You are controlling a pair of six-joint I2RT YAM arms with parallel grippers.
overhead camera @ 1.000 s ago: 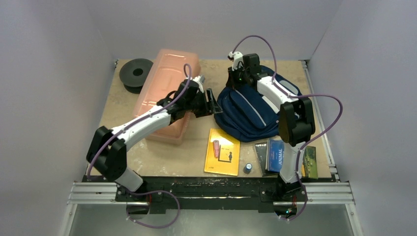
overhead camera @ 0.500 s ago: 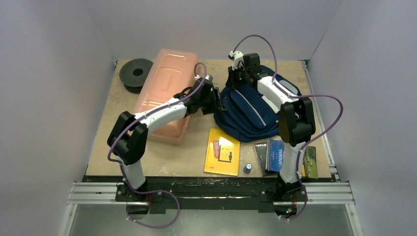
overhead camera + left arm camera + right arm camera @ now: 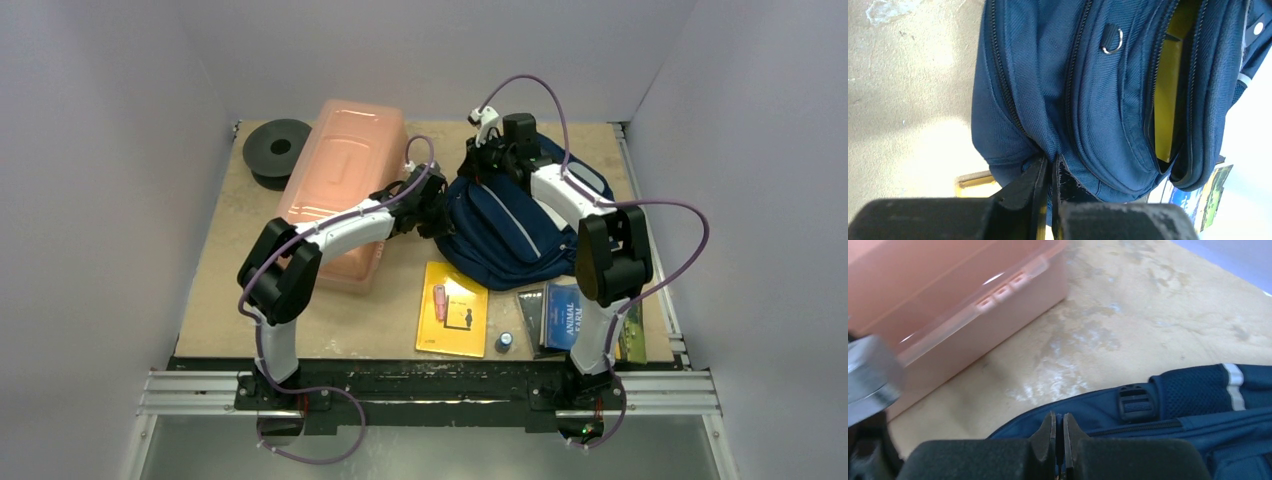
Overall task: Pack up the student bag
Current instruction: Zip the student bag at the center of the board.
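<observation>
The left gripper (image 3: 1053, 172) is closed, its 2 fingers pinching a fold of navy fabric at the lower edge of the student bag (image 3: 1048, 75), beside a zipper line. In the left wrist view a small metal D-ring (image 3: 1112, 40) sits on the bag's front panel, and a yellow book (image 3: 1168, 90) stands inside an unzipped compartment to the right of it. The right gripper (image 3: 1058, 426) is closed too, its fingertips pressed together against the bag's rim next to a black plastic buckle (image 3: 1136, 402); whether any cloth is caught between them cannot be told. From above, the left gripper (image 3: 435, 205) meets the left side of the student bag (image 3: 520, 225) and the right gripper (image 3: 482, 163) its far left corner. The bag lies on the far right part of the table (image 3: 230, 260), its grey stripes facing up. Just left of it, under the left arm, lies the long pink translucent box (image 3: 340, 180), with a black spool (image 3: 277, 148) beyond that at the far left corner. Near the front edge lie a yellow booklet (image 3: 452, 308), a small dark cylinder (image 3: 505, 341) and a blue book titled Animal Farm (image 3: 562, 315), overlapping a green-covered book (image 3: 630, 330) behind the right arm.
</observation>
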